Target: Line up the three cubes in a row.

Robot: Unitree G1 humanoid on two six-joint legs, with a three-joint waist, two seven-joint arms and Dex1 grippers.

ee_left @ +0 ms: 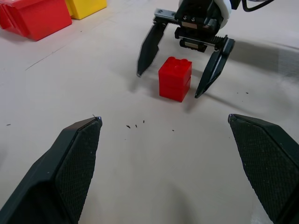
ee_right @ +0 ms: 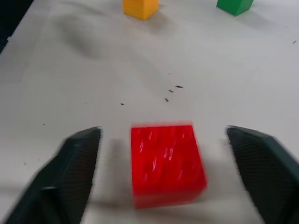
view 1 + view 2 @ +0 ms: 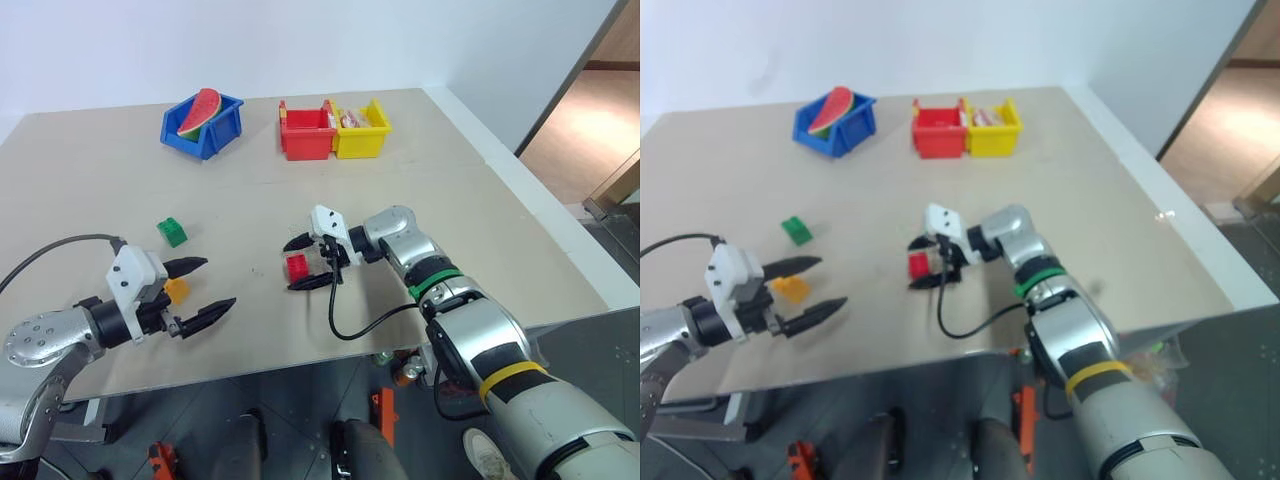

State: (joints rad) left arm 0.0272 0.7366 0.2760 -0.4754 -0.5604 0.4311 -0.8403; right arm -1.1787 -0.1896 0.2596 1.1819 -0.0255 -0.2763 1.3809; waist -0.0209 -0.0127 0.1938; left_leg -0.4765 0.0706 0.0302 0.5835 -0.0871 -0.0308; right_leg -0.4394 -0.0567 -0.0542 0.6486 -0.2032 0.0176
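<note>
Beige tabletop (image 3: 480, 200) is carrying everything we are working with. At its far side we are seeing a blue bin (image 3: 203, 125) holding a watermelon slice (image 3: 199, 113), then a red bin (image 3: 305, 133) touching a yellow bin (image 3: 362, 130).

Our right gripper (image 3: 311, 262) is pointing left across the table with its jaws spread wide and the red cube (image 3: 298, 267) sitting on the surface between them, untouched on either side — released, not gripped. Our left gripper (image 3: 198, 291) is hovering with its jaws gaping too, holding nothing, and the orange cube (image 3: 177, 291) is lying just behind its fingers. The green cube (image 3: 172, 232) is resting further back, near the orange one and well apart from the red.

We are judging the risk to be a fingertip clipping the red cube as the right arm backs away, skewing it — or the left fingers nudging the orange one.

All three cubes are looking small, glossy and studded on top.
</note>
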